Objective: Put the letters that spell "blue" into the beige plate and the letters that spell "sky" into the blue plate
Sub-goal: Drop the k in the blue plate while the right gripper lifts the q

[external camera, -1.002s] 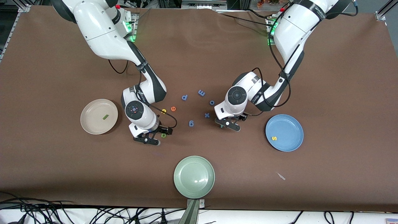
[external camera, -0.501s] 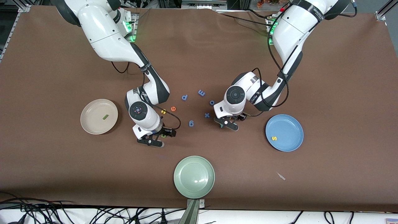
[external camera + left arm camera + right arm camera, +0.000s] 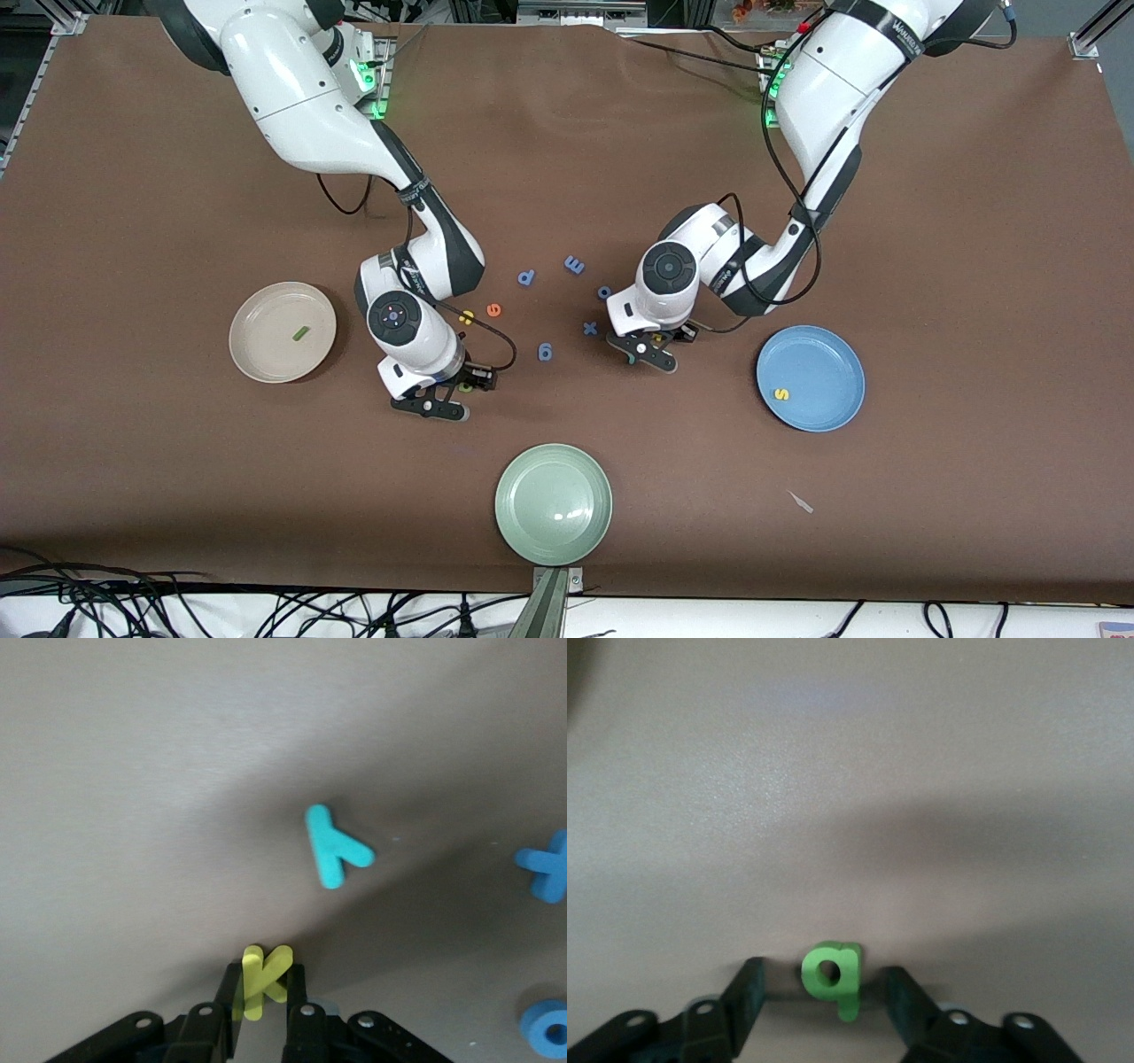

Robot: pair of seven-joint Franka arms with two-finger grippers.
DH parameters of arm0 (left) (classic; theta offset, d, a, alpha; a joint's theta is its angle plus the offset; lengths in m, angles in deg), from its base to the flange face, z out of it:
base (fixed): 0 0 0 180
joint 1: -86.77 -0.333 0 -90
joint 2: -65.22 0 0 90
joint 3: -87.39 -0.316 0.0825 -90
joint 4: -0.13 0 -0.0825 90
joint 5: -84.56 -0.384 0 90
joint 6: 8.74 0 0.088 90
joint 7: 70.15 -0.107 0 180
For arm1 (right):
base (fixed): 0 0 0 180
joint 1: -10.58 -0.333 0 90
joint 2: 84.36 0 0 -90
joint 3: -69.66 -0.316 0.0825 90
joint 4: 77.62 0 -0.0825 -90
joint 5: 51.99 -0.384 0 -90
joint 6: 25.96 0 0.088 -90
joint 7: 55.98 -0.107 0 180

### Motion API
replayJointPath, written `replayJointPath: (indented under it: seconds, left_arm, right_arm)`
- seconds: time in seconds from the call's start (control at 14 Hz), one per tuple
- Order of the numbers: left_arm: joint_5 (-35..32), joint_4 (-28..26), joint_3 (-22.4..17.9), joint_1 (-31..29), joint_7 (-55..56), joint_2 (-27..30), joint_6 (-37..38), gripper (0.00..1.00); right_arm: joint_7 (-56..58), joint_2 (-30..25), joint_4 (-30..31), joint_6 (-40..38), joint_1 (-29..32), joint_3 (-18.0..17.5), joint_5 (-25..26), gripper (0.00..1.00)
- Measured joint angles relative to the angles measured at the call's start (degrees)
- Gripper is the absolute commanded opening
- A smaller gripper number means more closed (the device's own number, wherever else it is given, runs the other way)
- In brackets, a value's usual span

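Observation:
My left gripper [image 3: 264, 983] is shut on the yellow k [image 3: 266, 979], which lies flat between its fingers at the table top. The teal y [image 3: 335, 846] lies flat on the table just past it. My right gripper [image 3: 824, 979] is open and straddles the green b [image 3: 831, 974], with a gap on each side. In the front view the left gripper [image 3: 651, 350] is low beside the blue plate [image 3: 824, 363], which holds the yellow s [image 3: 780, 394]. The right gripper [image 3: 447, 397] is low beside the beige plate [image 3: 266, 346], which holds the thin green l [image 3: 301, 333]. The yellow u [image 3: 467, 316] and orange e [image 3: 493, 310] lie by the right arm's wrist.
Several blue-violet letters [image 3: 545, 352] are scattered between the two grippers, among them an x [image 3: 545, 864] and an o [image 3: 545, 1028] close to the left gripper. A pale green plate [image 3: 554, 503] sits near the table's front edge. A small pale scrap [image 3: 801, 501] lies nearer the camera than the blue plate.
The left gripper's fingers have closed onto the yellow k. The right gripper has shifted a little toward the green b and its fingers have narrowed around it.

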Motion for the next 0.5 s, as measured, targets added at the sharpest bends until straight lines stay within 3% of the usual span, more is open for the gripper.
replayJointPath:
  seconds: [0.29, 0.5]
  left_arm:
    - [-0.56, 1.54, -0.55, -4.76, -7.55, 5.04, 8.93, 0.0]
    - [-0.56, 1.39, -0.59, -12.36, -16.59, 7.67, 12.24, 0.0]
  right_arm:
    - [0.38, -0.23, -0.62, -1.32, 0.08, 0.09, 0.0, 0.25]
    - [0.55, -0.53, -0.74, -2.29, 0.15, 0.18, 0.0, 0.19]
